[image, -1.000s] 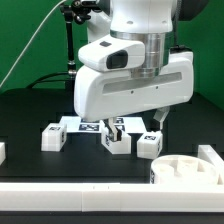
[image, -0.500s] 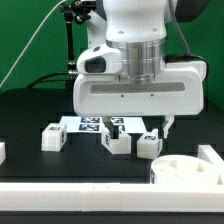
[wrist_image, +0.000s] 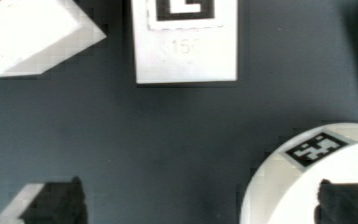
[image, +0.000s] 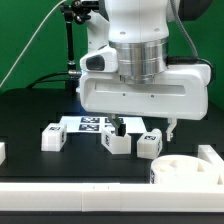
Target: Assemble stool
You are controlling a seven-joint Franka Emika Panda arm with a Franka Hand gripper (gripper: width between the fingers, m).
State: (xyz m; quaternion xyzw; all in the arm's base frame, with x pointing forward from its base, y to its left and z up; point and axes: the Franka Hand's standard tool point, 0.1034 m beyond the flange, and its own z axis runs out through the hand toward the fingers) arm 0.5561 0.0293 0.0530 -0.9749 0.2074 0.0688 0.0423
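The stool's round white seat (image: 186,170) lies at the front of the exterior view's right, and its rim with a square tag (wrist_image: 311,152) shows in the wrist view. Three small white legs stand on the black table: one (image: 52,136) toward the exterior view's left, two (image: 118,143) (image: 148,145) close together in the middle. Two legs (wrist_image: 34,40) (wrist_image: 190,40) show in the wrist view. My gripper (image: 146,129) hangs open in front of the two middle legs and behind the seat. Nothing sits between its dark fingers (wrist_image: 51,205), and one fingertip (wrist_image: 357,203) hangs over the seat.
The marker board (image: 92,124) lies flat behind the legs. A white rail (image: 70,190) runs along the table's front edge, with a white bracket (image: 211,156) at the exterior view's right and a small white piece (image: 2,152) at its left. A black pole (image: 70,50) stands at the back.
The hand has shifted toward the exterior view's right. The jaws stayed open; no part moved.
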